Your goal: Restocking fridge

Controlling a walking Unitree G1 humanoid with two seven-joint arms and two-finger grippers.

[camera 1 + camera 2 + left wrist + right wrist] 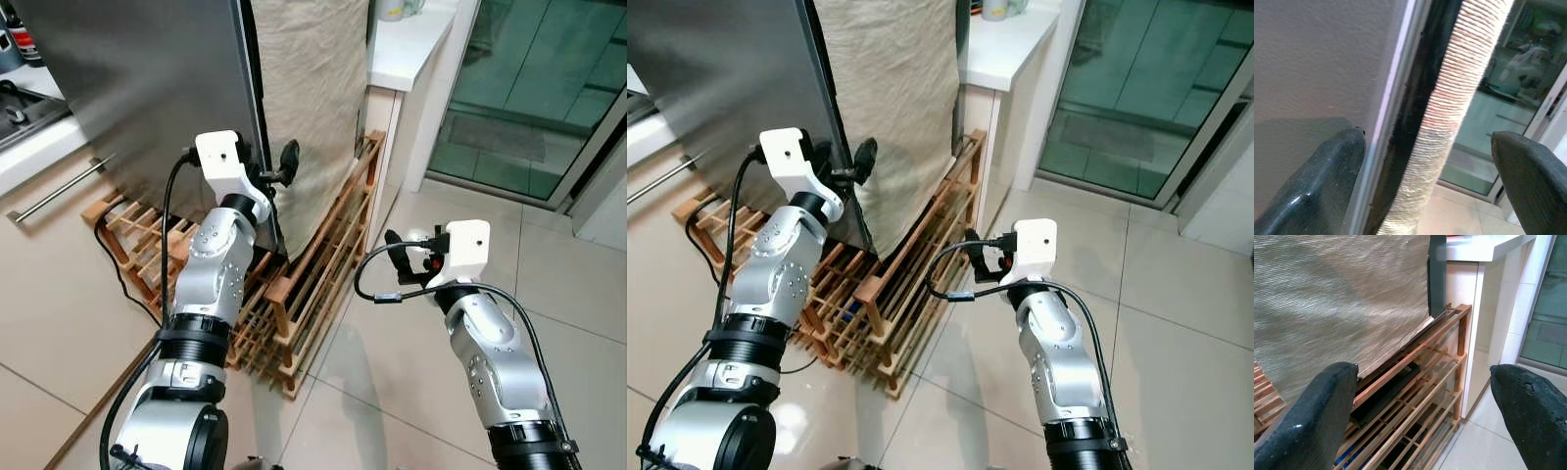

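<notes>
A kitchen floor of large pale glossy tiles [411, 372] runs up to a sliding glass door with a green tint [529, 88] on the right, and a white countertop [411, 44] on a white cabinet stands beside it. The tall grey stainless-steel fridge [147, 88] rises on the left half of the head views, its side draped in a beige woven cloth [313, 98]. Low slatted wooden racks [313, 284] lie against the foot of the fridge and reach out over the tiles, with a black cable [127, 284] trailing across the one on the left. Further left, a white cabinet front carries a long metal bar handle [59, 191].

The left gripper [272, 176] is raised at the front corner of the fridge, where the grey door meets the cloth-covered side. Its two black fingers [1327, 181] are spread apart, one just beside the grey door face and the other out past the cloth edge, so the dark door edge sits between them; contact cannot be judged.

The right gripper [400, 250] hovers lower, over the tiles just right of the racks, pointing toward the cloth-covered side. Its fingers [1317, 411] are wide apart and hold nothing.
</notes>
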